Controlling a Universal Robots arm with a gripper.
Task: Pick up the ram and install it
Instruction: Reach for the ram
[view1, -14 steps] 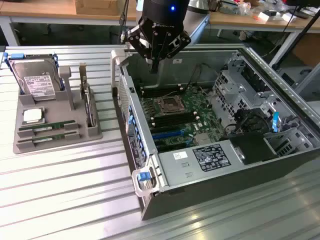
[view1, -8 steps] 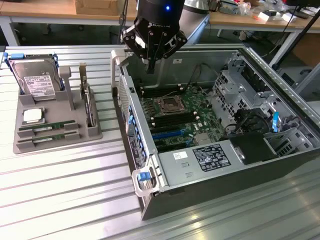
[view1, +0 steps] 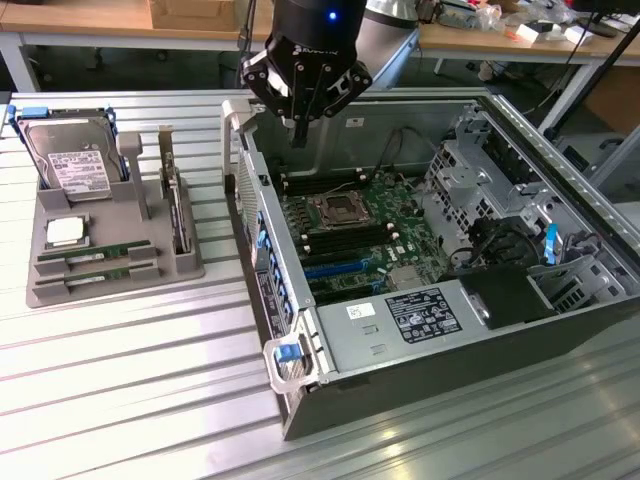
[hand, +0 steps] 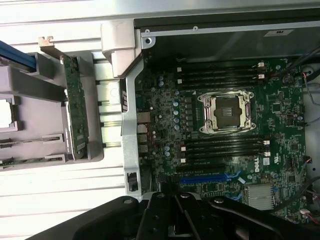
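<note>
Pincer (view1: 298, 132) pressed together, pinching nothing, hanging over the open computer case (view1: 330, 350) near its wall on the exterior view's left. Two ram sticks (view1: 95, 252) resting in slots of the grey tray (view1: 110, 290) on the bench (view1: 150, 380), well apart from the pincer, near a processor chip (view1: 64, 232) and hard drive (view1: 68, 160).

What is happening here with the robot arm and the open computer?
The robot arm's gripper hangs above the open computer case, near the far edge of the motherboard. It is shut, and nothing is visible in it. Two ram sticks lie in the gray tray beside the case, on the exterior view's left, along with a hard drive. The memory slots look empty, so no ram is picked up yet.
</note>
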